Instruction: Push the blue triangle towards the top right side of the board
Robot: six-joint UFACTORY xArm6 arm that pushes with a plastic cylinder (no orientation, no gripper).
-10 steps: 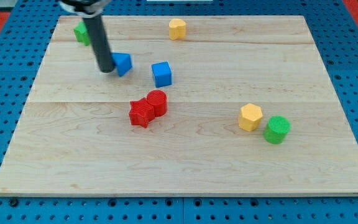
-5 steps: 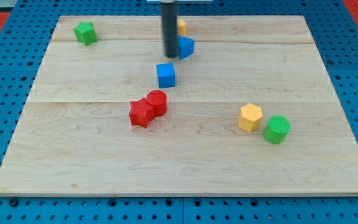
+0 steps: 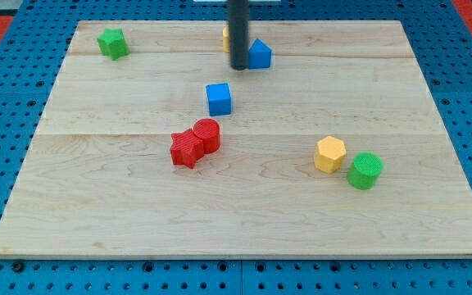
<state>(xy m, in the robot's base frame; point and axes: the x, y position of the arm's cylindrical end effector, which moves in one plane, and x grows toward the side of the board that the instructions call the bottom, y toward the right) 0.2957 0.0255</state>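
Note:
The blue triangle [image 3: 259,54] lies near the top of the wooden board [image 3: 383,229], a little right of its middle. My tip [image 3: 239,65] stands right against the triangle's left side. The dark rod rises from it out of the view's top. A yellow block [image 3: 227,37] sits just behind the rod at its left, mostly hidden by it.
A blue cube [image 3: 218,98] lies below the tip. A red star [image 3: 186,148] and a red cylinder [image 3: 207,134] touch near the centre. A green star [image 3: 112,43] is at top left. A yellow hexagon [image 3: 330,154] and a green cylinder [image 3: 365,170] sit at right.
My tip has moved right and up along the board, pushing the blue triangle from left of the blue cube to the top middle. The blue cube has turned and shifted slightly right; the other blocks have not moved.

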